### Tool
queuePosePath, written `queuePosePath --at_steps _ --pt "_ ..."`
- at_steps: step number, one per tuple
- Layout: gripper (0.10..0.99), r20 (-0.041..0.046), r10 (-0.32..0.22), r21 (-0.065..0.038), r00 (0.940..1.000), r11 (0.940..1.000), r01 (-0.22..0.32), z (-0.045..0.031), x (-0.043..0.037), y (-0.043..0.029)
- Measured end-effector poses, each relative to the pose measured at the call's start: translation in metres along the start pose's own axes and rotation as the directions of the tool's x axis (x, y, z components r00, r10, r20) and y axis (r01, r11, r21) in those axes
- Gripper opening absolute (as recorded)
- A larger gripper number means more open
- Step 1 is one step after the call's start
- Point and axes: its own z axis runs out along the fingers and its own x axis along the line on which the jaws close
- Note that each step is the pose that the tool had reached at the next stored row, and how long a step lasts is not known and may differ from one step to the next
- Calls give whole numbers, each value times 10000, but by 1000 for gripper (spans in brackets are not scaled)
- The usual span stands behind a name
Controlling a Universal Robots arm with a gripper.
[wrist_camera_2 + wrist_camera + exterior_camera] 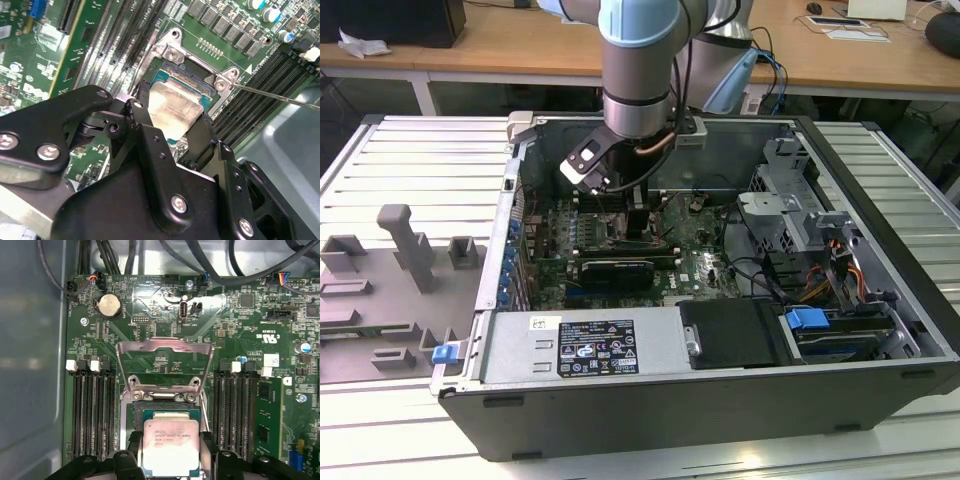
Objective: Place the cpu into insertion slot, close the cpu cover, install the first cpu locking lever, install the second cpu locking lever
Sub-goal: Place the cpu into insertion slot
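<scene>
The cpu (170,442), a pale silver square chip, sits between my gripper's (171,460) two black fingers (142,115), which are shut on its opposite edges. It is directly over the insertion slot (165,407), whose dark bed and silvery frame (172,52) show past the chip's far edge. I cannot tell whether the chip touches the socket. The cpu cover (164,345), a thin metal frame with a big window, stands swung open behind the slot. A thin metal lever rod (275,96) sticks out beside the socket. In the exterior view my gripper (638,225) reaches down into the open computer case (720,400).
Long black memory slots (92,415) flank the socket on both sides. A coin battery (110,305) and cable bundles (165,255) lie beyond the cover. The case holds a black card (615,270), a drive cage (790,200) and a power supply (590,345). A grey fixture (405,240) stands at the exterior view's left.
</scene>
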Motion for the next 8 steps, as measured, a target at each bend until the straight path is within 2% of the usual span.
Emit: queuePosePath --at_steps 4,8 --pt "541 13 307 -8 9995 9995 -307 23 13 -1" --pt "541 11 310 -9 9995 9995 -310 54 29 -3"
